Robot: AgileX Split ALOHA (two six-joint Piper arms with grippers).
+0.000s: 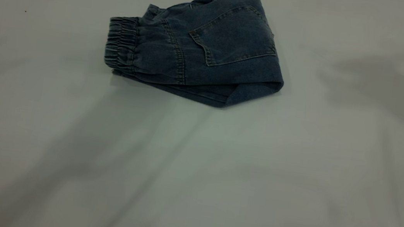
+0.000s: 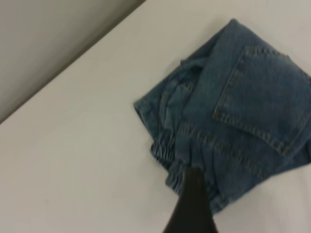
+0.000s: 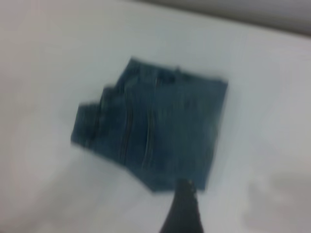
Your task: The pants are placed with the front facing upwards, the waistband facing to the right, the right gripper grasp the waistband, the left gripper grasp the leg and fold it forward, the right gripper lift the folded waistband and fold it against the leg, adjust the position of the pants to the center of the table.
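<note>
- White bench [image 1: 194, 175] is filling nearly the whole exterior view, with a grey strip of wall running along the far edge.
- Pants [image 1: 199, 46] are lying on it as a compact folded bundle, back pocket facing up, sitting toward the far side and a touch left of middle.
- Waistband [image 1: 121, 42], ruched and elastic, is pointing to the view's left, stacked over the leg layers, so both folds look done.
- Left pincer [image 2: 192, 204] is showing only as one dark finger in its wrist view, crossing the waistband edge; it is open and well above the denim, not touching or gripping it.
- Right pincer [image 3: 182, 208] is showing as a dark wedge at the bundle's folded corner; how far it is open I cannot tell.
- My read: only the centring nudge is remaining, and both arms are up in the air, well clear of the bundle.
</note>
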